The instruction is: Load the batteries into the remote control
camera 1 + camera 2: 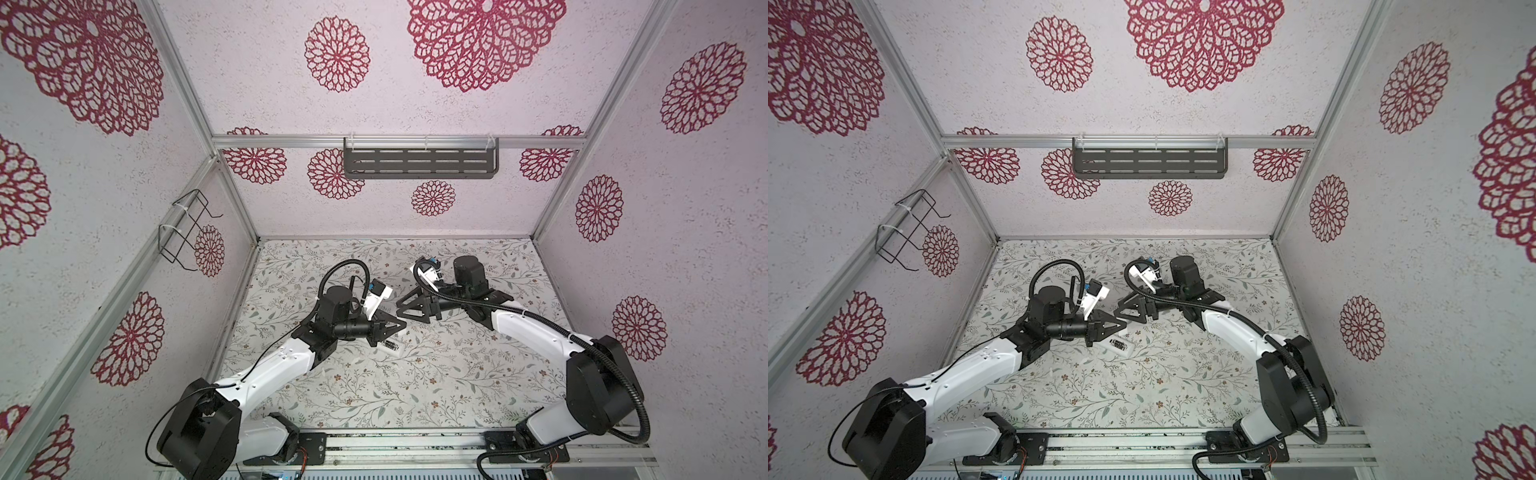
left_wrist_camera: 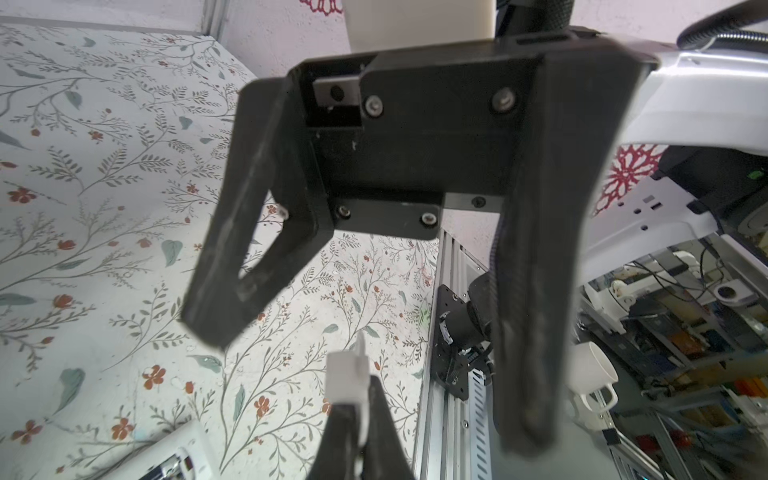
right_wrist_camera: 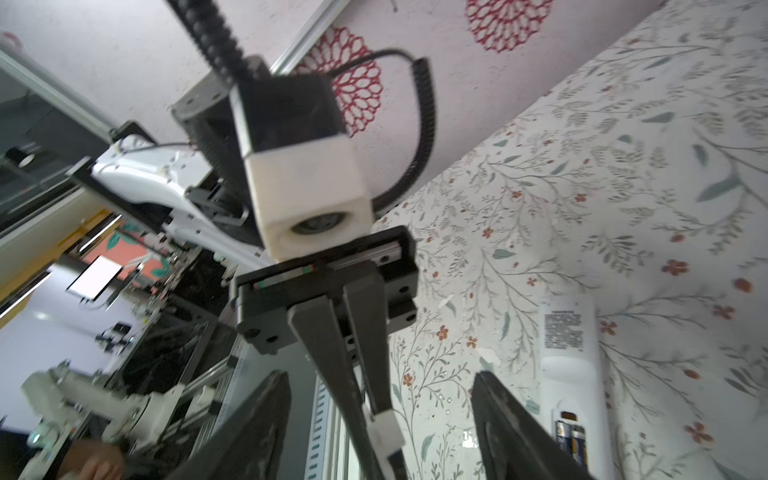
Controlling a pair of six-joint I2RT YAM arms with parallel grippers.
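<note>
- While the left gripper [image 3: 385,446] pinches a small white plastic piece [image 3: 386,432] between narrow jaws, the right gripper [image 3: 380,376] stands with its jaws wide on either side of that piece. It touches nothing that I can make out. I take the piece for the battery cover.
- Both grippers meet above the middle of the floral table [image 1: 457,374].
- The remote control [image 1: 392,349] lies back-up on the table, just to the near side of the left gripper's tips.
- Its battery recess [image 3: 566,415] is open and holds the two batteries [image 3: 577,442] side by side. Loading looks done, and only closing seems left.
- To do this step well, the right arm should draw straight back so that its fingers do not brush the piece out of the pinch.
- The piece is held by one end only. The left gripper should turn it flat, line its tab with the recess edge, then press down gently.
- A skewed cover could jam, or push the light remote away. The right gripper could steady the remote's other end.
- The dark slotted shelf [image 1: 419,164] on the far wall and the wire basket [image 1: 185,232] on the left wall show nothing inside.
</note>
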